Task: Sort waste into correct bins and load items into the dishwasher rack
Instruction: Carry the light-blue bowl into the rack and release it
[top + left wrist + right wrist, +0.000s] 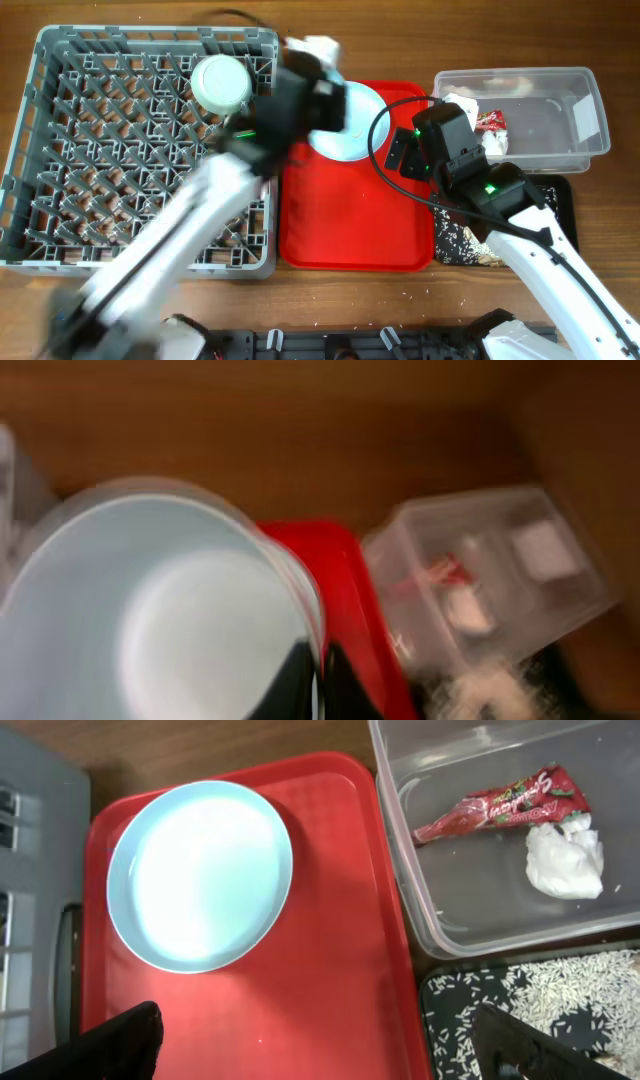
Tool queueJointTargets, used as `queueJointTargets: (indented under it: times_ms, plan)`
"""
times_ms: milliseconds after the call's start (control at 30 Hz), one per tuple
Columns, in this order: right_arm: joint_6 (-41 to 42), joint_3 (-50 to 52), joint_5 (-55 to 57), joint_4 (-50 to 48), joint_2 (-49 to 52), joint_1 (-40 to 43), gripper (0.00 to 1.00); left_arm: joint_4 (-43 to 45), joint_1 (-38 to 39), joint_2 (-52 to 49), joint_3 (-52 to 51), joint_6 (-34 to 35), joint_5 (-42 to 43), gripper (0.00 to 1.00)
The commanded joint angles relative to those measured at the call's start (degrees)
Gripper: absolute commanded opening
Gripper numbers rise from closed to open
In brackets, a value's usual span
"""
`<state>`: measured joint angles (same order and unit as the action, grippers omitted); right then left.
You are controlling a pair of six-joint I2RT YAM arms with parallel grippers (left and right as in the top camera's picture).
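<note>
- The grey dishwasher rack (pixel 100 170) takes the brown wooden desk's (pixel 620 40) 9 o'clock side.
- The red tray (pixel 350 230) sits at centre, and the right gripper (pixel 320 1060) hangs over it, spread wide and empty.
- The clear tub (pixel 545 120) at 2 o'clock holds a red wrapper (pixel 500 805) and a white tissue (pixel 565 860).
- The pale blue plate (pixel 200 875) lies at the tray's 11 o'clock.
- The left gripper (pixel 320 685), blurred, pinches a pale bowl (pixel 150 610) by its rim near 12 o'clock.
</note>
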<state>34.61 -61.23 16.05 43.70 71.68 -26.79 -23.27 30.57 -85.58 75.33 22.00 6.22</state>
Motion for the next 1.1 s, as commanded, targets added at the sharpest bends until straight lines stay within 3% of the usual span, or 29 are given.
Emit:
queueJointTargets:
  times_ms: [0,33,133,200,233,333,533,833,1000,1067]
  plan:
    - [-0.1,-0.3,-0.1,-0.1,0.1,0.1,1.00,-16.3,-17.0,17.4,0.5,2.4,26.0,0.04]
    - [-0.1,-0.3,-0.1,-0.1,0.1,0.1,1.00,-24.2,-24.4,20.3,0.5,-0.1,32.2,0.04]
    - [-0.1,-0.3,-0.1,-0.1,0.1,0.1,1.00,-46.5,-44.2,19.6,0.4,-18.2,49.4,0.04]
    - [-0.1,-0.3,-0.1,-0.1,0.1,0.1,1.00,-57.4,-50.6,13.9,0.4,-30.1,56.9,0.04]
    - [-0.1,-0.3,-0.1,-0.1,0.1,0.1,1.00,-64.4,-53.1,8.3,0.4,-39.4,62.1,0.04]
    - [-0.1,-0.3,-0.1,-0.1,0.1,0.1,1.00,-71.8,-54.6,-3.0,0.2,-50.8,65.7,0.04]
    - [-0.1,-0.3,-0.1,-0.1,0.1,0.1,1.00,-71.4,-59.7,-17.0,-4.1,-56.3,69.4,0.04]
    - [-0.1,-0.3,-0.1,-0.1,0.1,0.1,1.00,-63.6,-63.1,-17.6,-15.6,-56.3,71.8,0.04]
    - [-0.1,-0.3,-0.1,-0.1,0.1,0.1,1.00,-70.3,-63.4,-17.5,-15.6,-56.8,77.0,0.04]
    - [-0.1,-0.3,-0.1,-0.1,0.1,0.1,1.00,-73.4,-62.6,-17.5,-15.7,-62.1,74.9,0.04]
